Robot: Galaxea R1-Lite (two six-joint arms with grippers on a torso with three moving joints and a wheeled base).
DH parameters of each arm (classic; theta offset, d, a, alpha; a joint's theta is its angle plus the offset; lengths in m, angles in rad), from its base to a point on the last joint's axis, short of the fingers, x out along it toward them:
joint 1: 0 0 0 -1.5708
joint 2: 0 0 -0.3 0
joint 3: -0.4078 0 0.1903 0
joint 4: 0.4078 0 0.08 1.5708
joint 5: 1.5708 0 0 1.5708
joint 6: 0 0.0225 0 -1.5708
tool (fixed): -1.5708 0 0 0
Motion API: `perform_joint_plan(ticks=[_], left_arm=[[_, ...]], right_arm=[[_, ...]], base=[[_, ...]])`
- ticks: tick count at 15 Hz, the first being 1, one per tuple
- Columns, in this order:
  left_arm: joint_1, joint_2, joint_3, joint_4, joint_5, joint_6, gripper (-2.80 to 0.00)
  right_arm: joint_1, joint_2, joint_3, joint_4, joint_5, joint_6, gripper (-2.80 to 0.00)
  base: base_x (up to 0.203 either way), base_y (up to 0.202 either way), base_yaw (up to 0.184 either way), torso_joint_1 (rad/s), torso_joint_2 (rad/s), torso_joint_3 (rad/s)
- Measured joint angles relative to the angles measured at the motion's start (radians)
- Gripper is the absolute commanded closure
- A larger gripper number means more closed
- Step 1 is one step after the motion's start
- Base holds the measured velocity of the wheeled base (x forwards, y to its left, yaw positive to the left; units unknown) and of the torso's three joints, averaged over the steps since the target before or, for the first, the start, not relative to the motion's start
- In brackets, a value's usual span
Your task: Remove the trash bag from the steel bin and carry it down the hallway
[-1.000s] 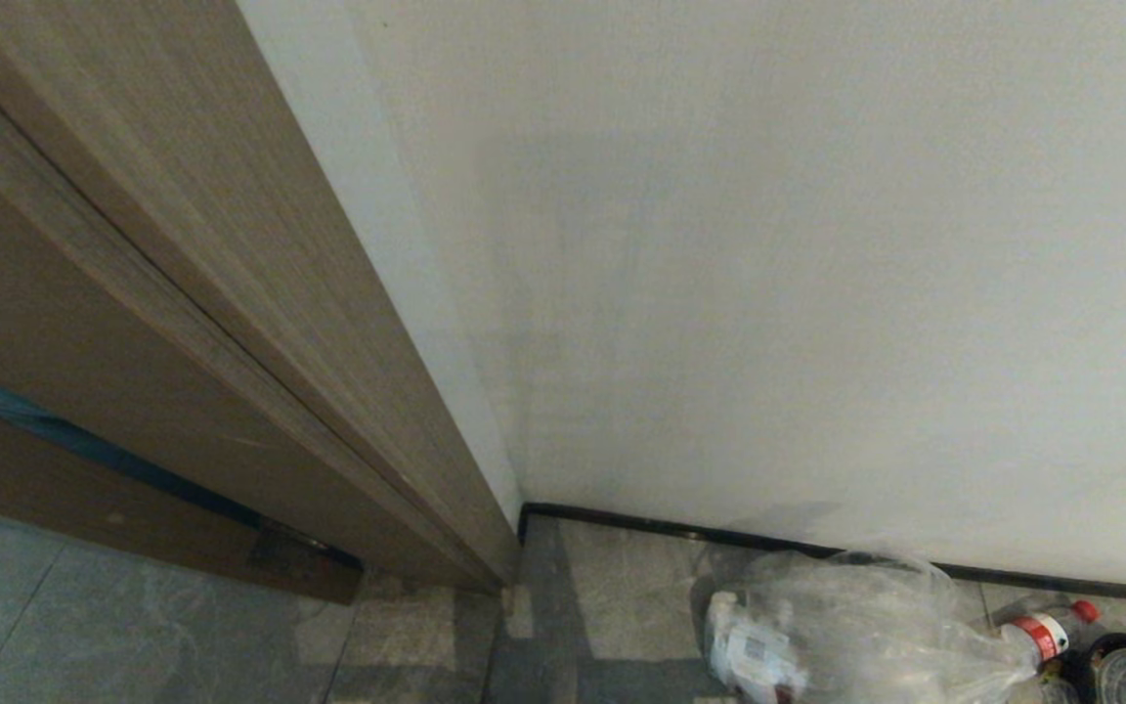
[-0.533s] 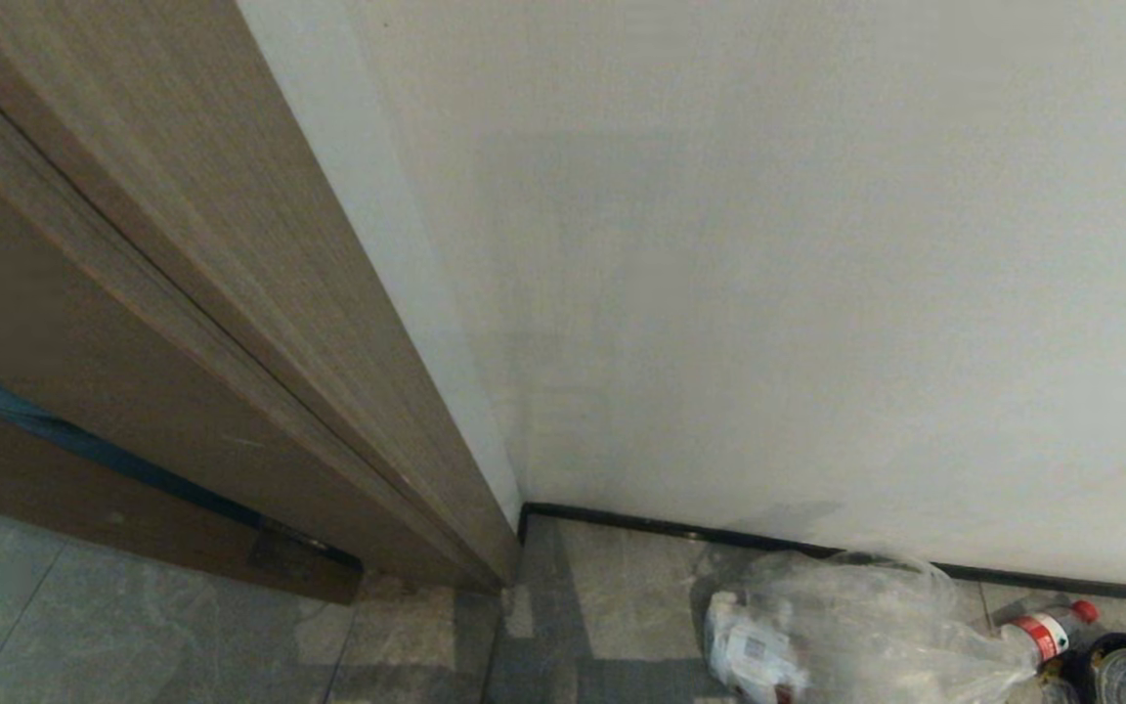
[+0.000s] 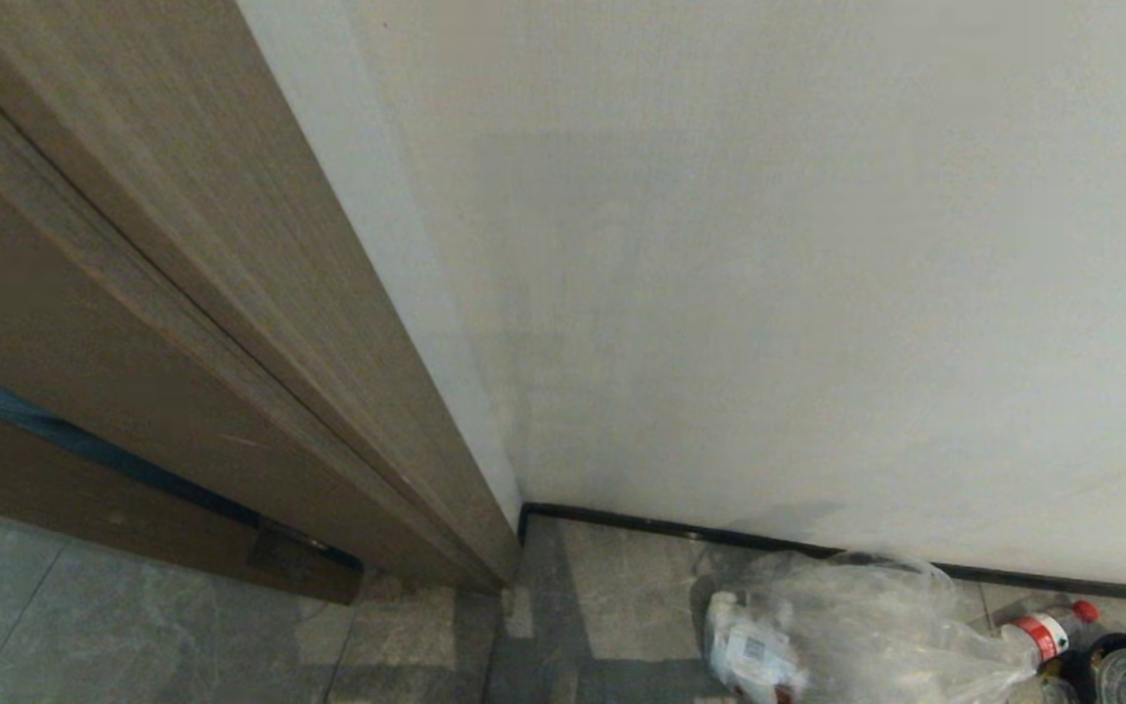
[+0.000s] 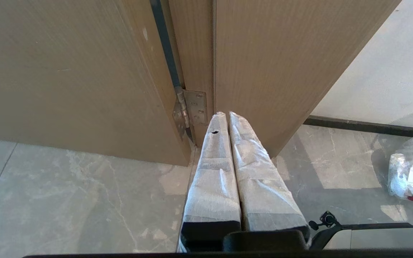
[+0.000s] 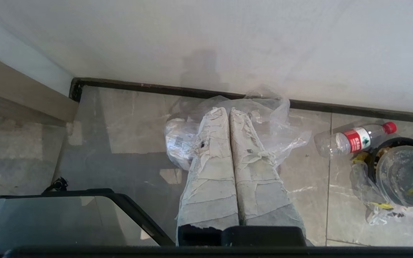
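- Bag (image 5: 264, 125) lies on the floor against the skirting (image 5: 138, 86), straight ahead of the right pincer (image 5: 229, 111).
- Right pincer: pressed together, empty, nearer than the left.
- Left pincer (image 4: 224, 115), also pressed together, faces the door hinge (image 4: 192, 109).

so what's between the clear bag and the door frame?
Only bare floor tile between trash bag and door frame, per head view.
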Motion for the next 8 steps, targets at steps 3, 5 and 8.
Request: perform_joint_plan(ticks=[3,5,8], left_arm=[[0.0,0.0,0.0,0.0,-0.001,0.001,0.0],[0.0,0.0,0.0,0.0,0.0,0.0,0.0],[0.0,0.0,0.0,0.0,0.0,0.0,0.0]], right_arm=[[0.0,-0.072,0.0,0.001,-0.001,0.008,0.0],[0.0,-0.106,0.0,0.0,-0.001,0.016,0.0],[0.0,-0.125,0.0,0.001,-0.001,0.016,0.0]], base=[[0.0,0.0,0.0,0.0,0.0,0.0],[0.0,0.0,0.0,0.0,0.0,0.0],[0.0,0.0,0.0,0.0,0.0,0.0]])
